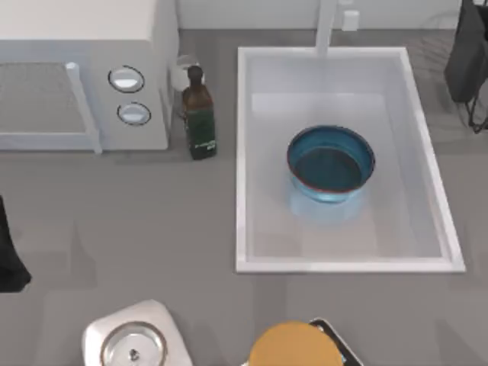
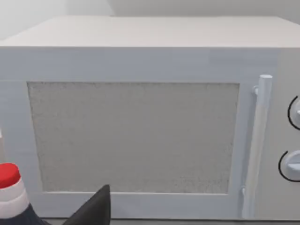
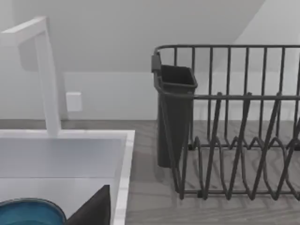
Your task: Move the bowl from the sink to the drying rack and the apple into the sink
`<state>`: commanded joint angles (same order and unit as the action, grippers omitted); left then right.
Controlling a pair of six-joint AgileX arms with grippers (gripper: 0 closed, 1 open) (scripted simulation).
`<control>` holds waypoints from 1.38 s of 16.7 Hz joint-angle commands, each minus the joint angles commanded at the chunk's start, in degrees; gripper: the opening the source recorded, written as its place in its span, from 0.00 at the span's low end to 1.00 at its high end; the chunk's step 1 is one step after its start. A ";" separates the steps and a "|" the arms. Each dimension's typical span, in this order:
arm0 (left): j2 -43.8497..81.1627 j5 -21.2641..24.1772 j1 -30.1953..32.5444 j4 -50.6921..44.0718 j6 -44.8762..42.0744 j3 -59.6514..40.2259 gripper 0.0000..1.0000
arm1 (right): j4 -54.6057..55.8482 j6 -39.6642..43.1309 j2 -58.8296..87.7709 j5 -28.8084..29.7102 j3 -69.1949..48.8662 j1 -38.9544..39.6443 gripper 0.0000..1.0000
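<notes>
The blue bowl [image 1: 331, 164] with its thin dark red rim sits upright in the middle of the white sink [image 1: 244, 152]. Its edge [image 3: 28, 213] also shows in the right wrist view, inside the sink's rim [image 3: 124, 159]. The dark wire drying rack [image 3: 234, 140] stands just right of the sink, at the table's far right [image 1: 469, 61]. The apple is out of view. My left arm [image 1: 9, 263] is at the table's left edge, and a dark part of my left gripper [image 2: 93, 211] faces the microwave. A dark part of my right gripper [image 3: 93, 206] shows in the right wrist view.
A white microwave [image 1: 84, 76] fills the back left, with a dark green bottle [image 1: 200, 114] beside it. A metal dish on a white base [image 1: 133, 343] and an orange-yellow round thing [image 1: 293, 345] lie at the front edge. The white tap post [image 1: 326, 27] rises behind the sink. A red-capped bottle [image 2: 8, 187] is near my left gripper.
</notes>
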<state>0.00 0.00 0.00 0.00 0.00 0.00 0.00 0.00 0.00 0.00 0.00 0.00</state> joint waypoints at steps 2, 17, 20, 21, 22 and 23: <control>0.00 0.00 0.00 0.00 0.00 0.00 1.00 | 0.00 0.00 0.00 0.00 0.00 0.00 1.00; 0.00 0.00 0.00 0.00 0.00 0.00 1.00 | -22.20 -4.80 61.00 4.13 -61.66 8.36 1.00; 0.00 0.00 0.00 0.00 0.00 0.00 1.00 | -28.30 -6.83 81.04 4.94 -76.30 10.93 1.00; 0.00 0.00 0.00 0.00 0.00 0.00 1.00 | -30.70 -7.79 86.65 5.01 -80.04 11.79 1.00; 0.00 0.00 0.00 0.00 0.00 0.00 1.00 | -33.25 -8.80 91.87 4.98 -83.38 12.64 1.00; 0.00 0.00 0.00 0.00 0.00 0.00 1.00 | -35.96 -9.86 96.65 4.86 -86.27 13.45 1.00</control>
<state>0.00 0.00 0.00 0.00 0.00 0.00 -35.96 -9.86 96.65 4.86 -86.27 13.45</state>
